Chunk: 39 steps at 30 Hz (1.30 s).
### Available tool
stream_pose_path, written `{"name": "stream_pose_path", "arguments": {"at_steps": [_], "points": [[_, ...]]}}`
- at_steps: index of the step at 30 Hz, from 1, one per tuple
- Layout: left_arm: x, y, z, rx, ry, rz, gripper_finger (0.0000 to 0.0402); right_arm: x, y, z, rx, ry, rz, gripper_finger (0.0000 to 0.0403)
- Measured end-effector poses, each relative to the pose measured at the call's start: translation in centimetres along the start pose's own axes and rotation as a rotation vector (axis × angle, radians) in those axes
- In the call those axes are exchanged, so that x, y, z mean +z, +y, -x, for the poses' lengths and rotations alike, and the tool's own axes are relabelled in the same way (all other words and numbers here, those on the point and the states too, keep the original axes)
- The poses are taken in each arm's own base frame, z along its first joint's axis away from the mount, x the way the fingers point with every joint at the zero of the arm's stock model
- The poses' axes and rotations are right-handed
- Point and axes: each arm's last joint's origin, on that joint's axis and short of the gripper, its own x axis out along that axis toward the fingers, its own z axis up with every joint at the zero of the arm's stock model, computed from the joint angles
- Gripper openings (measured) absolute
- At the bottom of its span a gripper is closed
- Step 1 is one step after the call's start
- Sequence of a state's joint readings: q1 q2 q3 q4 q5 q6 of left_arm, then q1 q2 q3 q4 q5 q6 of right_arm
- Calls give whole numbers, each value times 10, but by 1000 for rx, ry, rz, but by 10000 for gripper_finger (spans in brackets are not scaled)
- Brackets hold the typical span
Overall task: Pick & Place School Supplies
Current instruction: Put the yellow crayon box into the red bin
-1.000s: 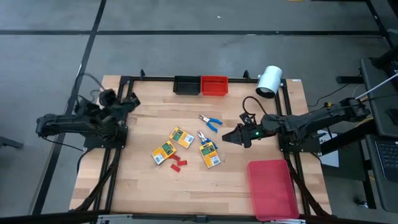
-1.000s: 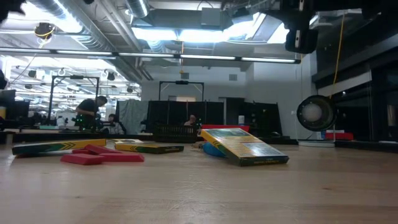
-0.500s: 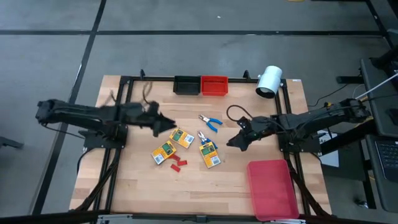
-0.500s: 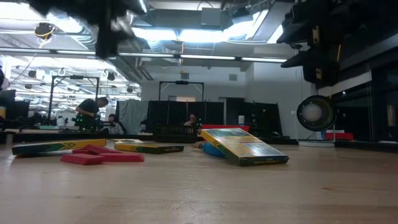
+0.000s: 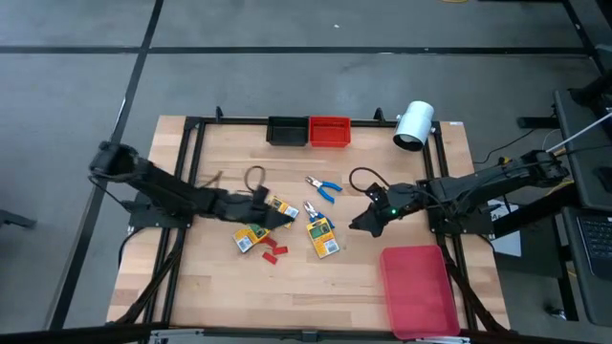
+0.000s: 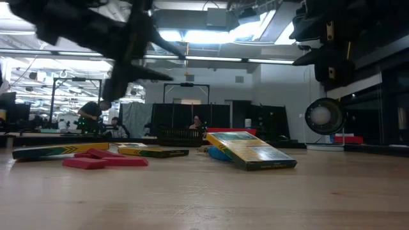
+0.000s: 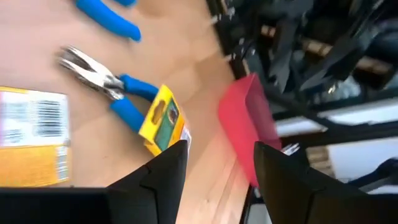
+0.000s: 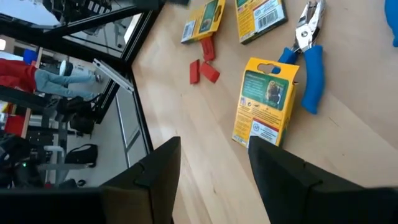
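Three yellow-and-green boxes lie mid-table: one (image 5: 251,235), one (image 5: 274,205) partly under my left gripper, and one (image 5: 322,236) tilted, its end resting on a blue plier handle (image 6: 217,153). Two blue-handled pliers (image 5: 325,187) (image 5: 310,211) lie beside them, with red pieces (image 5: 273,251) in front. My left gripper (image 5: 285,218) (image 7: 217,180) hovers open above the boxes, well clear of the table. My right gripper (image 5: 360,225) (image 8: 214,186) hangs open to the right of the tilted box (image 8: 266,99).
A black bin (image 5: 287,131) and a red bin (image 5: 330,132) stand at the table's far edge, with a white cylinder (image 5: 414,125) at the far right. A flat red tray (image 5: 419,290) lies at the near right. Bare wood lies at the near left.
My left arm has swung fast from the table's left edge toward the middle and now reaches out over the boxes. My right gripper has come down a little and drifted slightly toward the near edge. The supplies have stayed in place.
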<state>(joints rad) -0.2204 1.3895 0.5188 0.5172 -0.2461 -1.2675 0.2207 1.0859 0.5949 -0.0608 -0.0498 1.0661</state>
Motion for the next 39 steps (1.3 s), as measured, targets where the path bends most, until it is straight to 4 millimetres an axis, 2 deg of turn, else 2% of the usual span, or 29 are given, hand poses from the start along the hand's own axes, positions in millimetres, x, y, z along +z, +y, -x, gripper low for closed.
{"name": "stream_pose_path", "arguments": {"at_steps": [5, 10, 14, 22, 32, 39], "points": [[-7, 8, -39, 63, 70, -9, 180, -2, 1, 0, 15, 27, 4, 194], [-11, 17, -60, 54, 93, 27, 180, -10, 5, 0, 32, 56, 14, 194], [-12, 24, -67, 87, 92, 37, 180, -18, 10, 0, 46, 76, 4, 194], [-10, 34, -66, 174, 86, 18, 180, -29, 17, 1, 57, 62, -15, 194], [-3, 36, -68, 179, 96, -5, 180, -29, 21, 1, 82, 27, -17, 194], [-1, 36, -90, 177, 155, -27, 180, -29, 21, 1, 85, 26, -16, 194]]}}
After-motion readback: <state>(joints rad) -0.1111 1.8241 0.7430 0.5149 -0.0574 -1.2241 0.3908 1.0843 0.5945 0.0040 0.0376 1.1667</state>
